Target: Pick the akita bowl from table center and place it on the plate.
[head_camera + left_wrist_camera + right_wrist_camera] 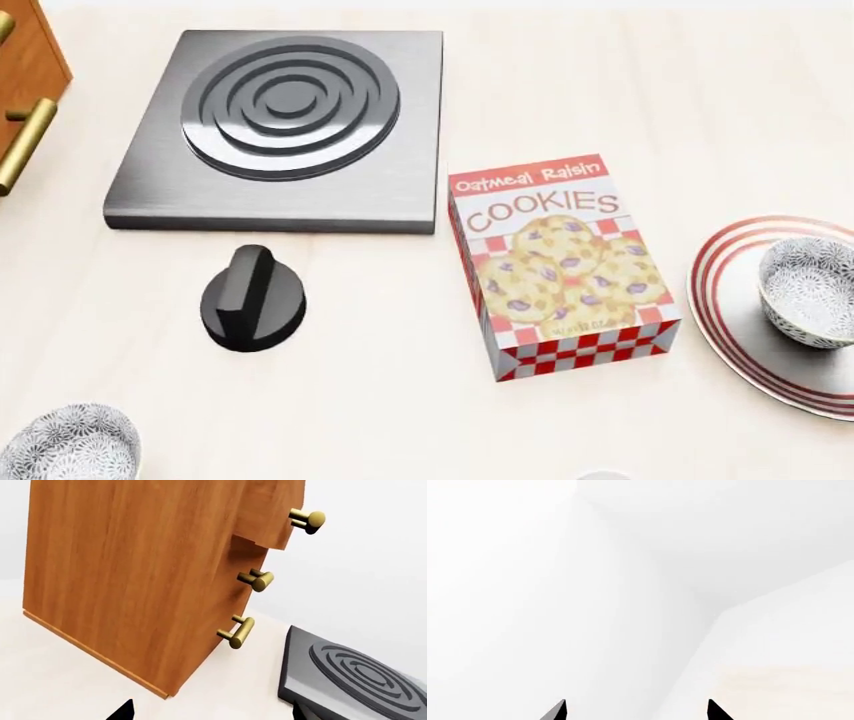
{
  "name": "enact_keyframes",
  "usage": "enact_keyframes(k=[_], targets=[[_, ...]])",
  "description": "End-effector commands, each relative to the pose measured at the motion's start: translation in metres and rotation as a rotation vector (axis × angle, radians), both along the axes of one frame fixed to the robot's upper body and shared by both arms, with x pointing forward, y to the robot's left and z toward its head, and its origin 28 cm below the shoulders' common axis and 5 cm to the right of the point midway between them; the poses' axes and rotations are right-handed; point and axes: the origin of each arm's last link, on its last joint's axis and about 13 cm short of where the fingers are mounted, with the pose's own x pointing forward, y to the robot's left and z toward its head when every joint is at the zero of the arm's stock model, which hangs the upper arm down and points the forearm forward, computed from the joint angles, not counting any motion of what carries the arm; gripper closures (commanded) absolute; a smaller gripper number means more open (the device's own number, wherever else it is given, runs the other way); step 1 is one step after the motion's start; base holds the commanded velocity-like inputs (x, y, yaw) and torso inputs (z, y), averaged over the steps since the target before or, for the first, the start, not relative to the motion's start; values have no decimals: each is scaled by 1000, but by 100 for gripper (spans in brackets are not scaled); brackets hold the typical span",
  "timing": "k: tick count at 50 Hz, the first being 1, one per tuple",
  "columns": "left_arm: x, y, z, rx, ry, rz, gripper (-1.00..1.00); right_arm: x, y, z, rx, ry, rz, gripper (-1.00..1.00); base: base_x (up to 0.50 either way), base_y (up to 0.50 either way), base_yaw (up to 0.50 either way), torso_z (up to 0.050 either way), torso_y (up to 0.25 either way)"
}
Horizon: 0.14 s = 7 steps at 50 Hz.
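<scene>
Judging the placing done, I see the bowl (811, 290) already sitting in the plate (727, 310) at three o'clock of the cookie box (561, 265), my right gripper (636, 711) spread apart and empty, left unclear; next, simply stay clear.

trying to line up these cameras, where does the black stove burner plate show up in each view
Head view: stove burner plate at upper left, behind the black knob.
Left wrist view: one corner at lower right, beside the wooden cabinet.
Right wrist view: not in it.
Shared landmark: the cabinet's brass handles.
</scene>
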Motion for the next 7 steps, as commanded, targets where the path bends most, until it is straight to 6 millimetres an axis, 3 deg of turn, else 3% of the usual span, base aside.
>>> enact_keyframes(k=[1, 7], targets=[[1, -1, 1, 6, -5, -4, -100, -25, 21, 17, -153, -39, -3, -100, 0, 0, 0, 0, 0], [2, -1, -1, 6, 5, -3, -100, -22, 30, 14, -274, -14, -60, -100, 0, 0, 0, 0, 0]])
